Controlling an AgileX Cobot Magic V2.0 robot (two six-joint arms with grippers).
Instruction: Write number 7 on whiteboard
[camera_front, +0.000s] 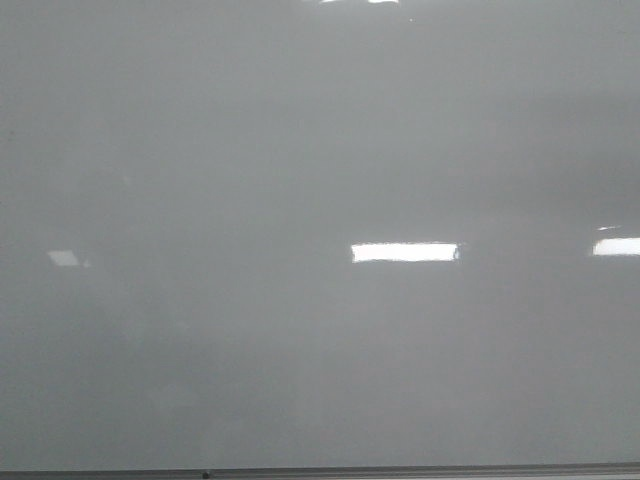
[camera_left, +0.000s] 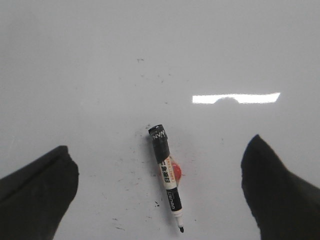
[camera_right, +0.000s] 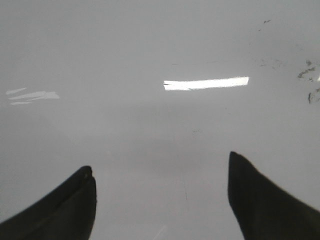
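The whiteboard (camera_front: 300, 200) fills the front view as a glossy pale grey surface, with its thin grey frame edge running along the near side. No drawn figure can be made out on it in that view; only bright light reflections show.

In the left wrist view, a marker (camera_left: 167, 176) lies flat on the whiteboard (camera_left: 100, 60). Its black cap end and bare tip point in opposite directions. A small red-orange object (camera_left: 174, 170) touches its white barrel. Dark specks and smudges (camera_left: 125, 200) surround it.

The left gripper (camera_left: 159, 182) hangs above the marker, fingers (camera_left: 35, 192) spread wide, gripping nothing.

The right gripper (camera_right: 162, 197) hangs over bare whiteboard (camera_right: 150, 50), fingers (camera_right: 265, 200) likewise apart and unloaded. Dark smudges (camera_right: 305, 72) mark the board near it.
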